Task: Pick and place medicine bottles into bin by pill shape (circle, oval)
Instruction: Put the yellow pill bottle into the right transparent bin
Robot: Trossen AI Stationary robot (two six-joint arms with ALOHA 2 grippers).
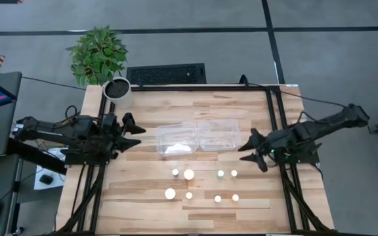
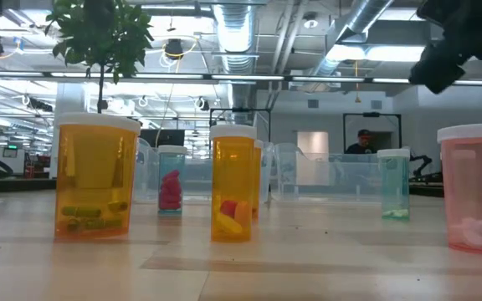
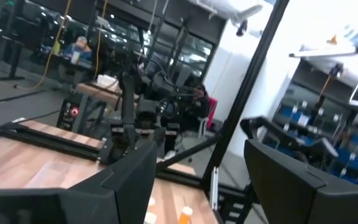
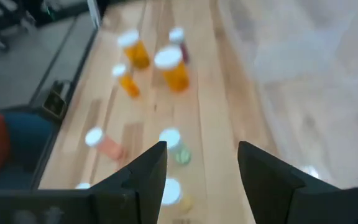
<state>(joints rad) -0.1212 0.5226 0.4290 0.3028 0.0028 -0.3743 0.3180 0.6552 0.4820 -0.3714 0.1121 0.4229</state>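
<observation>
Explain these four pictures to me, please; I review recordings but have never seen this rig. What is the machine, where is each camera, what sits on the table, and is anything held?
Two dark robot arms work at a light wooden table. One camera looks straight down, one sits at table height, and one rides on each wrist. From above, the left hand and right hand flank two clear plastic bins. Both hands are open and hold nothing. Eight small white-capped medicine bottles stand nearer the table's front edge, none in a bin yet. A leafy green plant in a white pot stands at a back corner.
</observation>
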